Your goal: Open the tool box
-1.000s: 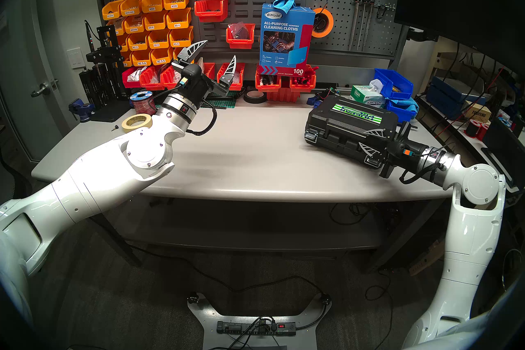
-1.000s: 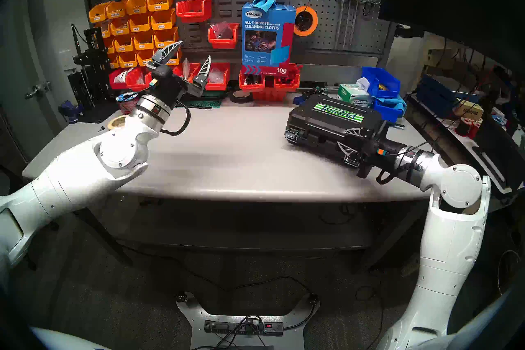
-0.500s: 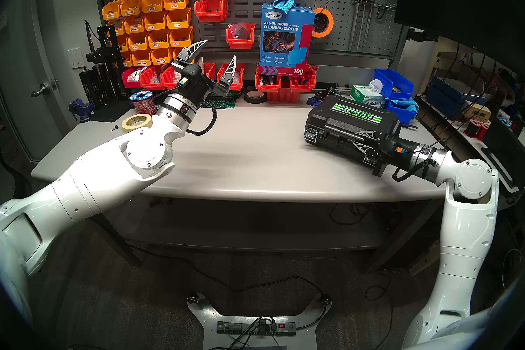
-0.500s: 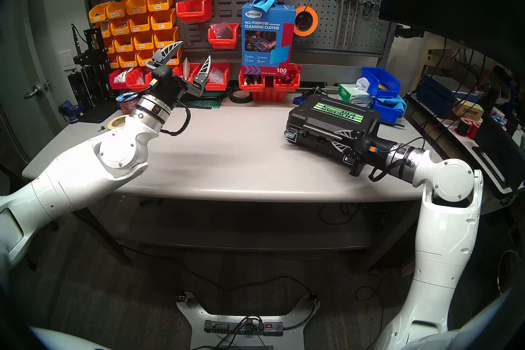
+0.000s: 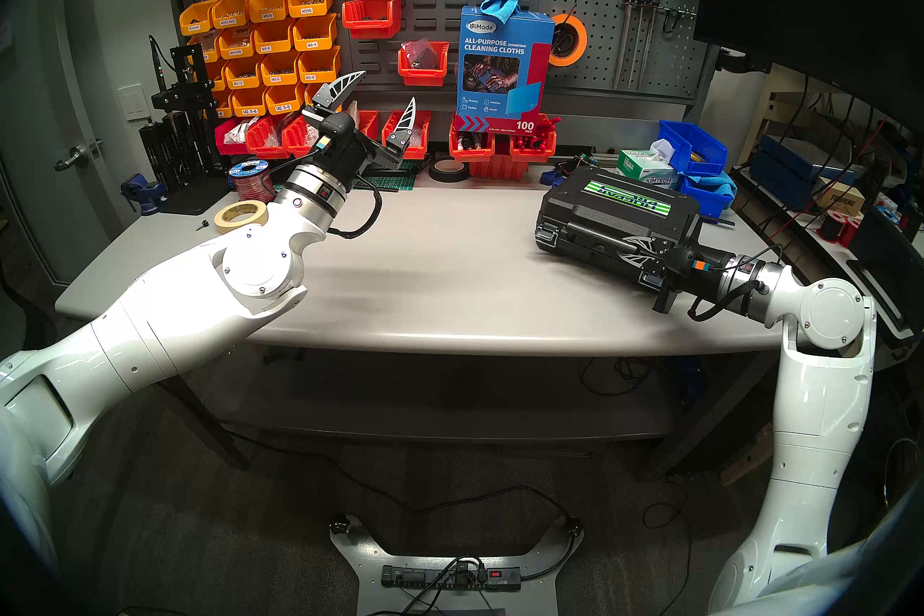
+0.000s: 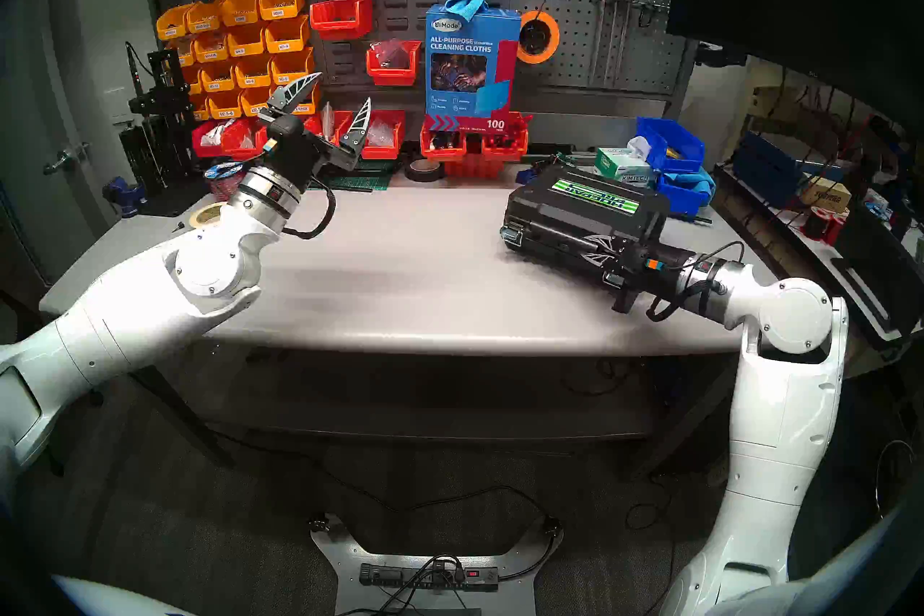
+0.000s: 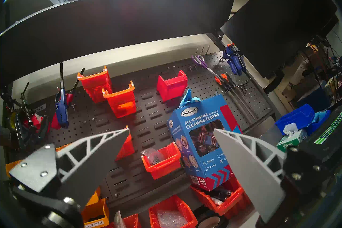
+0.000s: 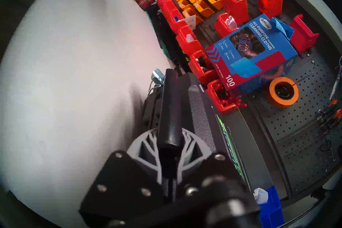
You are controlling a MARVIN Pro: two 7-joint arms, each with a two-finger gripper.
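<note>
Black tool box (image 5: 620,212) sitting at the right end of the grey workbench (image 5: 425,270), right claw clamped on its handle.

It's a textured hard plastic case lying flat with a green, white and blue striped sticker (image 5: 627,196) on the lid, a silver latch (image 5: 547,234) at the near left corner, and blue bins (image 5: 695,160) plus a tissue box (image 5: 642,170) right behind it. The right gripper (image 5: 634,250) reaches in about level from the right, fingers squeezed tight around the black handle bar (image 8: 169,111) along the front edge. The left gripper (image 5: 377,97) is parked up high on the other side, tilted upward, fingers spread wide, nothing in it.
</note>
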